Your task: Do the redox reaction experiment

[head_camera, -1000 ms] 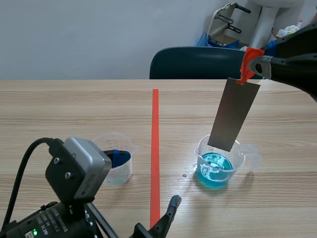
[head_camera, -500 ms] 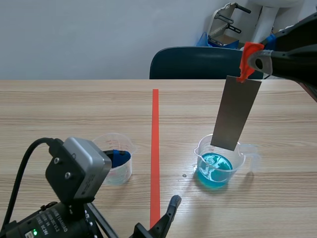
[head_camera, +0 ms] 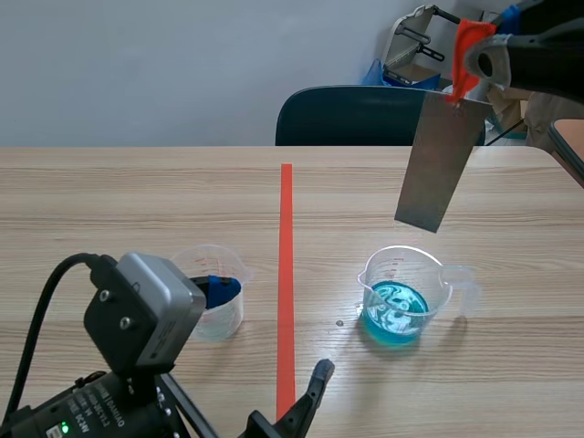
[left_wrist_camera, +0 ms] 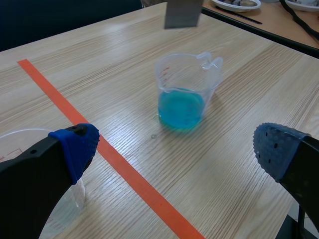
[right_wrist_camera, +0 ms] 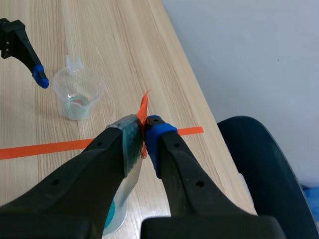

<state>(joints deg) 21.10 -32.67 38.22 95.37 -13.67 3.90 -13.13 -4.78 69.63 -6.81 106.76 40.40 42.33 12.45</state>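
While the left gripper (left_wrist_camera: 174, 149) sits low with its fingers spread wide and nothing between them, a clear cup (head_camera: 212, 308) stands just beside one finger, whose blue pad (head_camera: 222, 289) is at the cup's rim. Whether pad and rim touch cannot be told. The cup holds only a trace of clear liquid at its bottom. The tape (head_camera: 286, 274) runs under the open gripper, between the cup and a spouted beaker (head_camera: 403, 294). The beaker stands ahead of the left gripper, with blue liquid filling its lower part. Above it, apart from its rim, hangs a grey metal plate (head_camera: 440, 162). The plate's long axis is near upright, its lower short edge faces down, and that end leans slightly toward the left arm's side. The right gripper (right_wrist_camera: 144, 134) is closed on an orange tab (head_camera: 465, 41), from which the plate hangs below the fingers.
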